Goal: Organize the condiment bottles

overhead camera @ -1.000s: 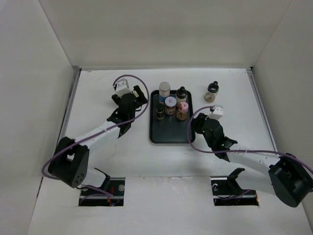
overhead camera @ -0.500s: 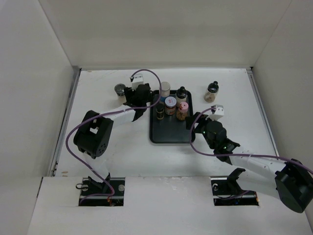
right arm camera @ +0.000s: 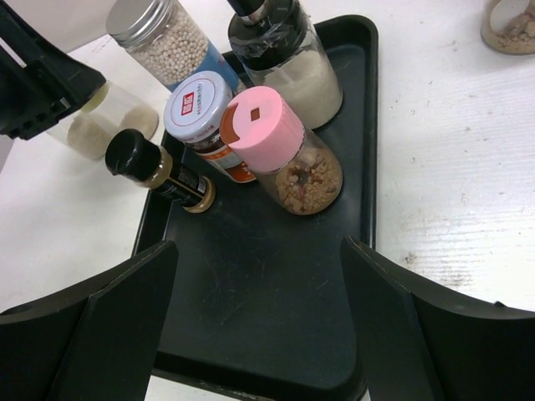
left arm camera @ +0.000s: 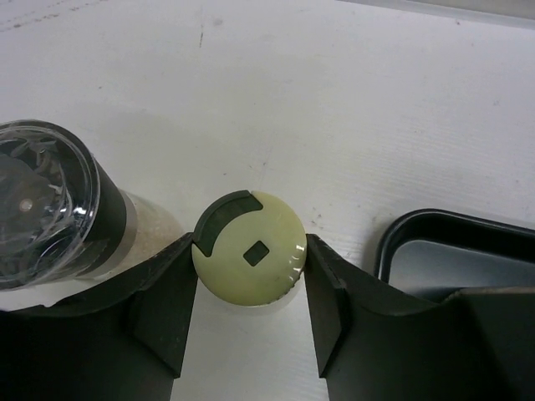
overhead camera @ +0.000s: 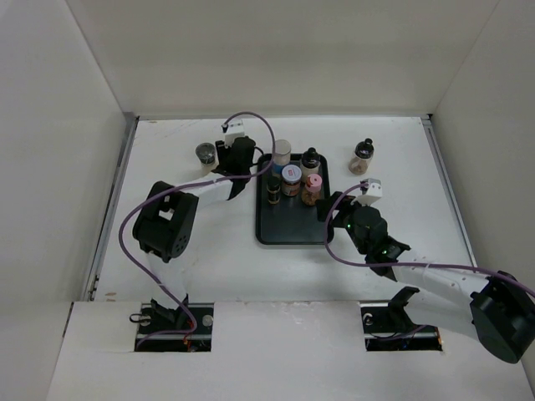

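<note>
My left gripper (left arm camera: 251, 248) is shut on a pale-yellow-capped bottle (left arm camera: 251, 257), one pad against each side of the cap, just left of the black tray (overhead camera: 284, 230). In the top view that bottle is hidden under the left gripper (overhead camera: 236, 159). A clear grinder with a dark band (left arm camera: 50, 200) stands right beside it. On the tray stand a pink-capped bottle (right arm camera: 266, 129), a white-lidded jar (right arm camera: 198, 104), a small black-capped bottle (right arm camera: 159, 171), a silver-lidded jar (right arm camera: 159, 29) and a black-topped bottle (right arm camera: 284, 50). My right gripper (right arm camera: 257, 251) hangs open over the tray's bare near half.
A lone black-capped bottle (overhead camera: 362, 154) stands on the table right of the tray, at the back. White walls close in the table on three sides. The tray's near half (right arm camera: 259, 309) is bare.
The left arm swung toward the back and its jaws closed on the yellow-capped bottle, uncovering the grinder. The right gripper opened and rose a little.
</note>
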{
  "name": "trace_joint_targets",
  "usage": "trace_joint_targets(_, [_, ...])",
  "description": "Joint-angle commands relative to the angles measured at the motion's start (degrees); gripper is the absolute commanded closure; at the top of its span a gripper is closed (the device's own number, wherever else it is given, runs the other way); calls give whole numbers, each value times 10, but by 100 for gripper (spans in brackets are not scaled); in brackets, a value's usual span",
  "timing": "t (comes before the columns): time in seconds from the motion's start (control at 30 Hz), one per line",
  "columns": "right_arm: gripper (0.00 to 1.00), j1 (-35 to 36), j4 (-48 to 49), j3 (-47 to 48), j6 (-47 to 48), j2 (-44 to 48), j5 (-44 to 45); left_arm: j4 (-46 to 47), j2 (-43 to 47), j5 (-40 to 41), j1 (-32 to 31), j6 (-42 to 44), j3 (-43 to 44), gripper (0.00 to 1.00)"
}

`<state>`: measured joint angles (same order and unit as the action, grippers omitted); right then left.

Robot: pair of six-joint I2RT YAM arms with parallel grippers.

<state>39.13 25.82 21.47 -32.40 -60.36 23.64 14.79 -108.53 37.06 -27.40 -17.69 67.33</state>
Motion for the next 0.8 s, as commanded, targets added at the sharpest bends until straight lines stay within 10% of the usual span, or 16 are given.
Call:
trace_joint_targets(0.0, [15,7,36,-5,-1,9,0,44,73,6,-7,8,-18,73])
trace_joint_targets(0.77, [1,-50,29,-49,-44,70,37,-177,409,-10,-241,-98,-216,75])
